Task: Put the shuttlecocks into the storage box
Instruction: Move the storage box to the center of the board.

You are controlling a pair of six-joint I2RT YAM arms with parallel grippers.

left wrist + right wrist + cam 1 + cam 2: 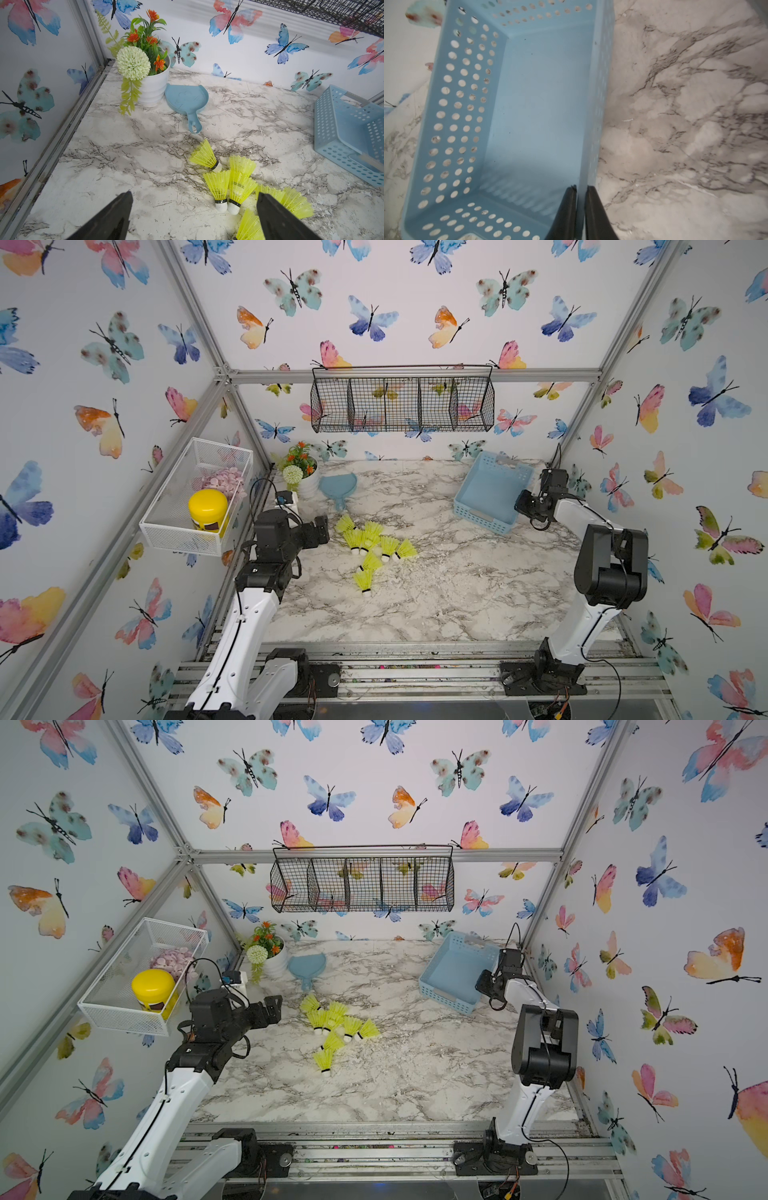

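Several shuttlecocks (pixel 366 536) clustered, dustpan (pixel 337 485), flowerpot (pixel 309 486) behind, storage box (pixel 490 493) well apart

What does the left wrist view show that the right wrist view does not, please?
Only the left wrist view: the neon yellow-green cone-shaped shuttlecocks, a blue plastic dustpan, a white pot of artificial flowers, and the open left gripper. Only the right wrist view: the right gripper shut on a wall of the light blue perforated plastic storage box. Both: that box and the marbled tabletop.
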